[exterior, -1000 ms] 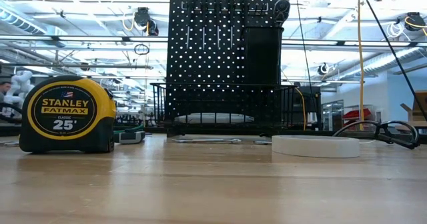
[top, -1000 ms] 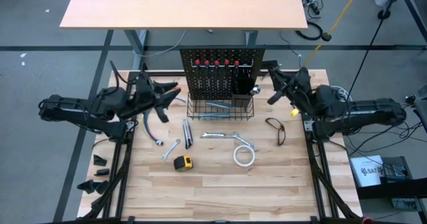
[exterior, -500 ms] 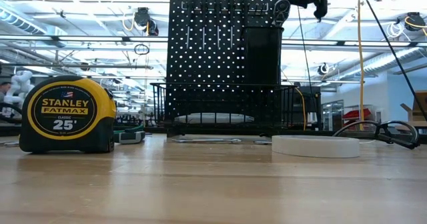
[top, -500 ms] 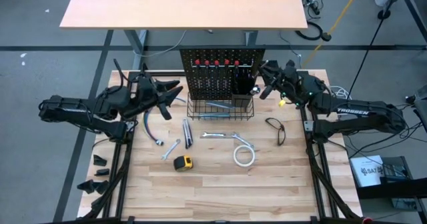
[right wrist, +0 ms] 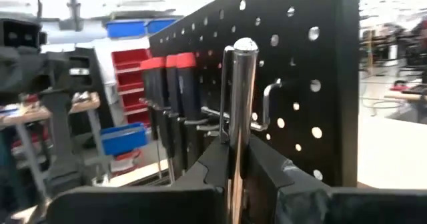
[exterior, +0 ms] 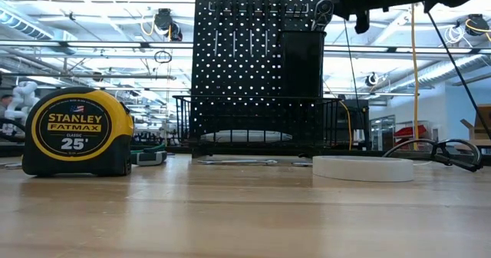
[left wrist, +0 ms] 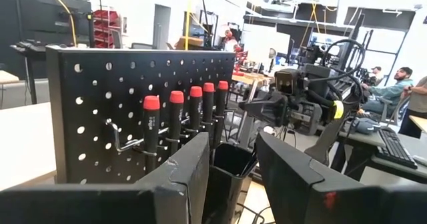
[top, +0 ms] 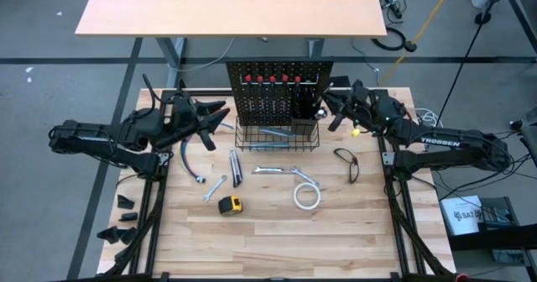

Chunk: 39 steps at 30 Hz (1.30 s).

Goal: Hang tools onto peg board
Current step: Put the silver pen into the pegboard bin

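The black peg board (top: 277, 85) stands at the table's far middle, with red-handled screwdrivers (left wrist: 193, 111) hung on it, a wire basket (top: 277, 135) at its base and a black cup holder (exterior: 301, 62). My right gripper (right wrist: 233, 157) is shut on a silver rod (right wrist: 240, 111) just right of the cup holder. A wrench's ring end (exterior: 323, 12) shows beside the cup's top. My left gripper (left wrist: 233, 164) hovers open, left of the board, with nothing between its fingers. A tape measure (top: 231, 204) stands upright and a white tape roll (top: 307, 196) lies flat on the table. My right gripper pinches the silver rod between its two fingers. The fingers come about level from the table's right, pointing toward the peg board. The rod sticks out past the fingertips, lifted clear of the table, its free end (right wrist: 245, 45) in front of the board.
Loose on the wood in front of the basket lie two small wrenches (top: 216, 186) (top: 270, 170), a grey utility knife (top: 236, 166), blue-handled pliers (top: 191, 160) and a pair of dark-framed glasses. The near half of the table (top: 277, 248) is bare wood.
My right gripper has swung toward the table's left and come down, carrying the rod from beside the board's right edge toward the cup holder. It stays shut on the rod.
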Tool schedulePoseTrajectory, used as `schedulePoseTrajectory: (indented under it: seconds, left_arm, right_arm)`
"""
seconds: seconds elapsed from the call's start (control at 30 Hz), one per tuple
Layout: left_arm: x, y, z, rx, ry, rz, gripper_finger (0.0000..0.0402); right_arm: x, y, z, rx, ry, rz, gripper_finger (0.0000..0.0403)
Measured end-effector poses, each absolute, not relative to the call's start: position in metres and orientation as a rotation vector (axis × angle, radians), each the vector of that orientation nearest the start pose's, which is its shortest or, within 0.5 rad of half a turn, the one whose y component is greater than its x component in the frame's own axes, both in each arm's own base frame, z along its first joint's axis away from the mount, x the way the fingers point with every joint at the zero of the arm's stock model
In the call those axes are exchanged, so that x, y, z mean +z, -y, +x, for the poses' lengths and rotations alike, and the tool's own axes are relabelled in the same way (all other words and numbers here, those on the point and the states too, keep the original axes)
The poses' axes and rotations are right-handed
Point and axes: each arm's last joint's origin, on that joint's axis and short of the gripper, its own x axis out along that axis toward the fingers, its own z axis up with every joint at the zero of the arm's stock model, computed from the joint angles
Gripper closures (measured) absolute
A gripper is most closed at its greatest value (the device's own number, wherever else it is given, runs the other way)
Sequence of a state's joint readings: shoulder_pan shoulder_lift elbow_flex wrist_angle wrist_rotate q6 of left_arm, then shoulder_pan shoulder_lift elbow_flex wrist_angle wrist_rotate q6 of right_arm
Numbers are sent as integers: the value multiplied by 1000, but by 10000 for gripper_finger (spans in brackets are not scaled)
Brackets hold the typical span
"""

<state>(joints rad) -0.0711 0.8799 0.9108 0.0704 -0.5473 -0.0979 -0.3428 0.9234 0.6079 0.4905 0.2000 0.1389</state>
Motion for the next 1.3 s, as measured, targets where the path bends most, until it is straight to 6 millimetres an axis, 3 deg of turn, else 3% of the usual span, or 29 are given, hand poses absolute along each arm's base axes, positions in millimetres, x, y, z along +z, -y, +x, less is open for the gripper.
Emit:
schedulePoseTrajectory:
  seconds: [0.37,0.93,1.3]
  left_arm:
    - [383,-2,187,474,116,-125,272]
    - [384,-2,187,474,123,-129,272]
    - [384,-2,187,474,125,-130,272]
  right_arm:
    - [308,89,189,-406,159,62,381]
    - [294,95,197,-380,61,79,380]
    - [293,95,197,-389,48,84,264]
